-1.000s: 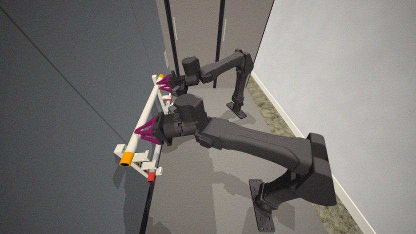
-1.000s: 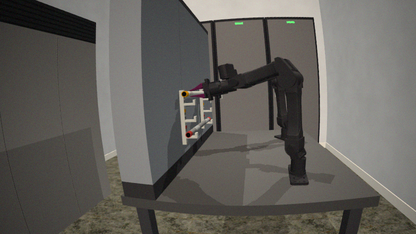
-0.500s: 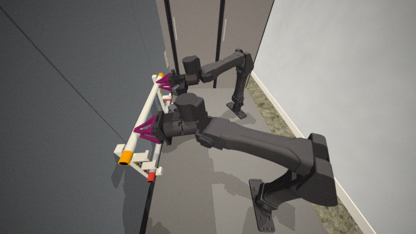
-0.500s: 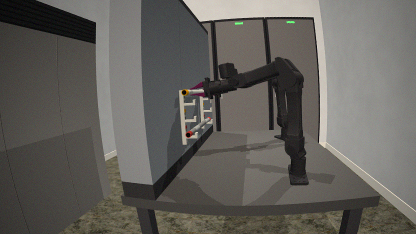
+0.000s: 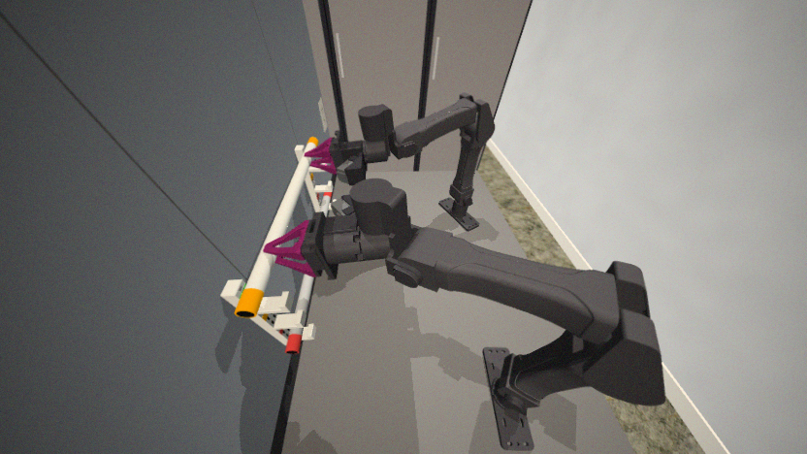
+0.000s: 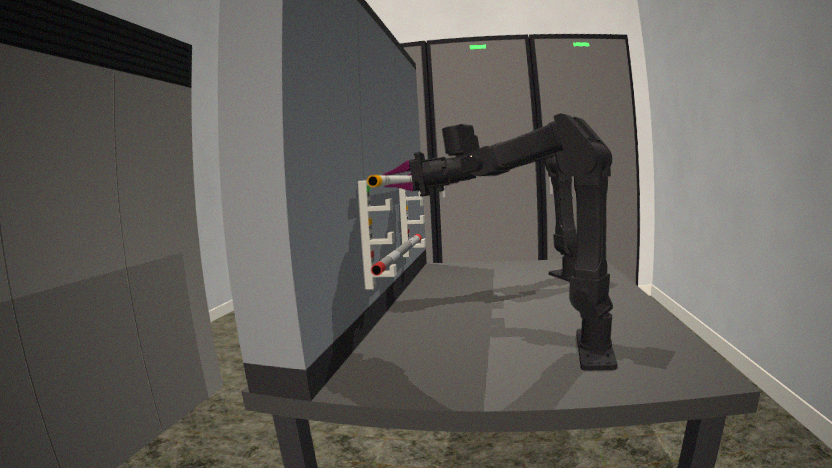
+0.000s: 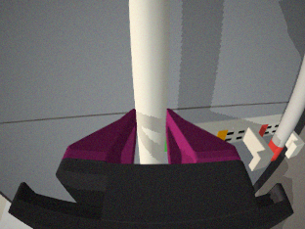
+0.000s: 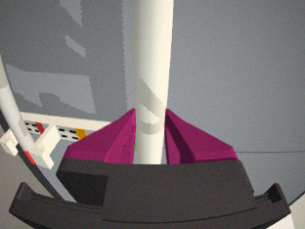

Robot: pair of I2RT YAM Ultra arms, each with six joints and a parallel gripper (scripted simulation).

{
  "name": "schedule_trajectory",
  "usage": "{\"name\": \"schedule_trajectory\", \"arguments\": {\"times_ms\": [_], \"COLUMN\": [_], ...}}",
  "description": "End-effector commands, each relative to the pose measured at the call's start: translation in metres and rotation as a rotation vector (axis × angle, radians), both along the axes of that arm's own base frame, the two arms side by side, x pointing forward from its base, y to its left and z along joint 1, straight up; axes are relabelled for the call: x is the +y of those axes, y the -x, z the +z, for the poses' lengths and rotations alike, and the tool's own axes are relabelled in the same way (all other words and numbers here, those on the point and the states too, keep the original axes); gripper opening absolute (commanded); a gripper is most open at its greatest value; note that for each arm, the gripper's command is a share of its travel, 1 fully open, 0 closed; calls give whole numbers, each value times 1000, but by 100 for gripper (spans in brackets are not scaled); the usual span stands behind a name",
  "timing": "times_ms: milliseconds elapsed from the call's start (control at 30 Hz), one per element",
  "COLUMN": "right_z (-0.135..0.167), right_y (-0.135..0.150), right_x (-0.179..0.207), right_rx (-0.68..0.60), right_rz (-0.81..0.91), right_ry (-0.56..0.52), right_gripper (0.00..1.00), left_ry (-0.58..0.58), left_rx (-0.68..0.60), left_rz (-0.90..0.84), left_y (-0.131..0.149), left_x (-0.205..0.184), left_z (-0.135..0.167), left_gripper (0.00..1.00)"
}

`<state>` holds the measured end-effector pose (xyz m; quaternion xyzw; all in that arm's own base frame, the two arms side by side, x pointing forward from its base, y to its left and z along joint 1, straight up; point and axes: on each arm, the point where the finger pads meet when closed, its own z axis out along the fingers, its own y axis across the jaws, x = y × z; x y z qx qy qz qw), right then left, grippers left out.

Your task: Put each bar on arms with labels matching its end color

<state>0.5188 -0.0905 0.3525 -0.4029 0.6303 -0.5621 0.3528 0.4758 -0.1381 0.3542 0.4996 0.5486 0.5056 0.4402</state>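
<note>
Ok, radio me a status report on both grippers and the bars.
Left gripper and right gripper shut on orange-ended bar. Red-ended bar on red-label pair. Top rack arms above orange-label pair.

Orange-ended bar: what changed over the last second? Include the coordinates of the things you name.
The orange-ended bar (image 5: pixel 290 211) (image 6: pixel 396 179) (image 7: pixel 151 59) (image 8: pixel 152 49) rose a little and came slightly out from the wall. Nothing was newly gripped or released: the left tool (image 5: pixel 267 252) (image 6: pixel 385 179) (image 7: pixel 151 114) and right tool (image 5: pixel 307 157) (image 8: pixel 150 114) kept hold. The red-ended bar (image 5: pixel 305 290) (image 6: pixel 398 253) (image 7: pixel 294 112) (image 8: pixel 11 110) stayed put.
</note>
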Motion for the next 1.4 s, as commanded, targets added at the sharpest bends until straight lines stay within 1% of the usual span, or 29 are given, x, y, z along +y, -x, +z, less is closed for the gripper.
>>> {"name": "schedule_trajectory", "arguments": {"times_ms": [0,767,1367], "right_z": [44,30,26], "right_y": [14,31,43], "right_x": [3,12,17], "right_rx": [-113,-113,-113], "right_rz": [-6,-6,-6], "right_ry": [43,43,43], "right_gripper": [0,0,0], "left_ry": [10,10,10], "left_rx": [-104,-104,-104], "left_rz": [1,1,0], "left_y": [12,31,44], "left_x": [1,-1,-2], "left_z": [37,23,17], "left_gripper": [0,0,0]}}
